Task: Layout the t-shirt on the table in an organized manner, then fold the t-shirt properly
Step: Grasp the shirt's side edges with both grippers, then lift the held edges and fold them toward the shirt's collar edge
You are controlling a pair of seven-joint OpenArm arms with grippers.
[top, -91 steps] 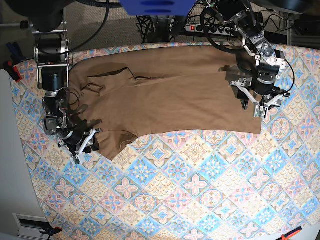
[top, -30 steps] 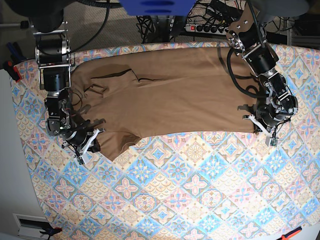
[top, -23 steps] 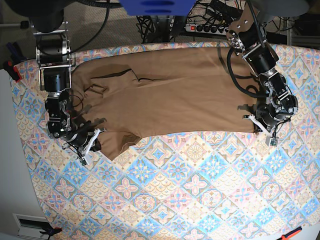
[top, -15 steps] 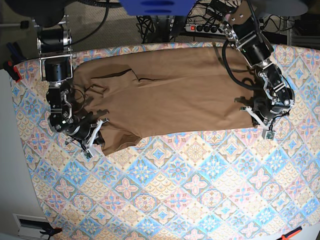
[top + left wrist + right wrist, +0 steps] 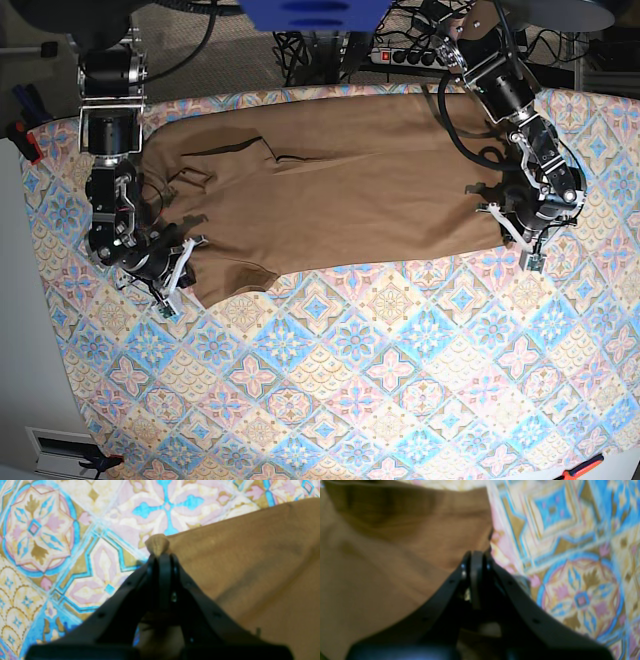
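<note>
No readable brand, label or writing anywhere; t-shirt (image 5: pixel 340 190) is plain tan-brown, no print showing.

Surface (image 5: pixel 360 380) is covered by a cloth of pastel blue, pink and cream diamond tiles with floral motifs. Near half of it is bare pattern. Behind the far edge: grey floor, a power strip (image 5: pixel 410 55) and tangled black cables (image 5: pixel 310 45). A blue object (image 5: pixel 310 12) hangs over the top of the base view. Small orange-and-black clamps sit at the surface's left edge (image 5: pixel 28 140) and near its near-right corner (image 5: pixel 580 466).

T-shirt lies spread lengthwise along the far half of the surface, mostly flat, some folds at its left end near the far-left corner.

Left hand (image 5: pixel 161 555) is clamped on a corner of the shirt's edge, a nub of fabric poking out past the tips, over by the surface's right edge.

Right hand (image 5: pixel 476 553) is closed tight at the shirt's edge near the surface's left edge; it appears to pinch the fabric, though the wrist view is blurred.
</note>
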